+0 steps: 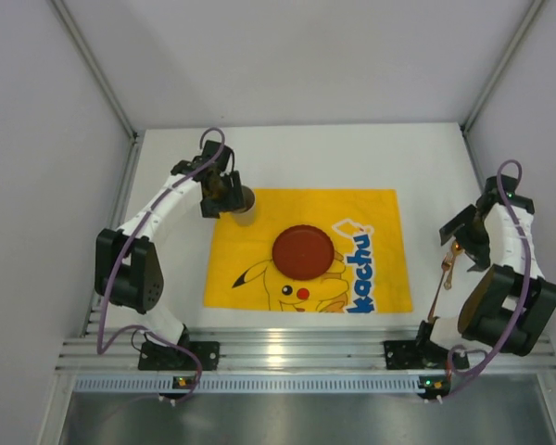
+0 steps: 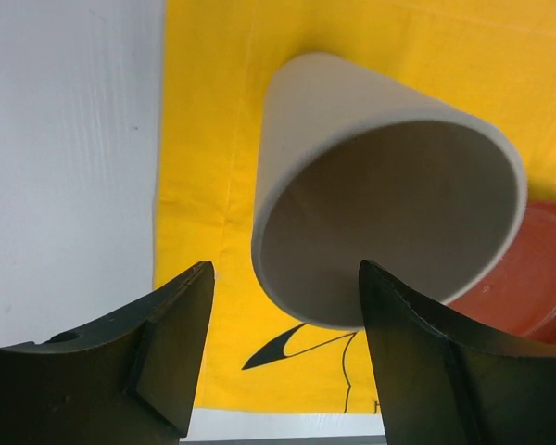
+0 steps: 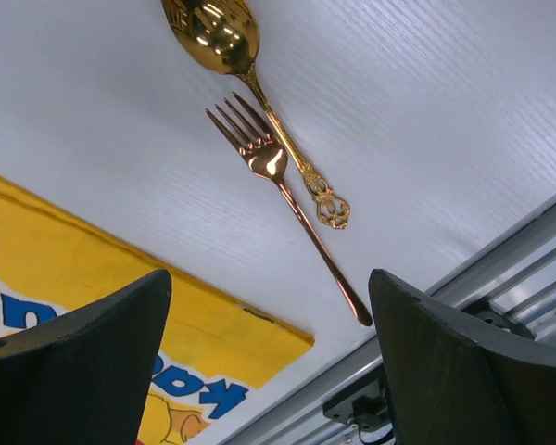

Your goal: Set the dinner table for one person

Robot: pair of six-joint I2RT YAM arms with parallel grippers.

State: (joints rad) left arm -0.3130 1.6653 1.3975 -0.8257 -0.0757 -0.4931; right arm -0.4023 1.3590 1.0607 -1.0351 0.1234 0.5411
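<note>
**Dinner table** (image 1: 306, 153): flat white matte top with a faint grain, spanning the cell floor and bearing every item below.

**Pikachu-print cloth** (image 1: 250, 232): yellow rectangle laid mid-table. It carries blue lettering "kachu" along its right edge and a cartoon face partly covered.

**Plate** (image 1: 303, 251): round, red-brown and glossy, at the cloth's centre.

**Cup** (image 2: 380, 213): beige, matte and tapered with its mouth upward, on the cloth's far left corner.

**Left gripper** (image 2: 285, 273): black fingers spread wide to either side of the cup's rim, with yellow cloth showing between the left finger and the cup.

**Spoon** (image 3: 213, 32): polished gold with an ornate handle end, on bare table right of the cloth.

**Fork** (image 3: 264, 158): copper-toned with four tines, just beside the spoon.

**Right gripper** (image 3: 266, 278): jaws apart above the cutlery, holding nothing.
</note>
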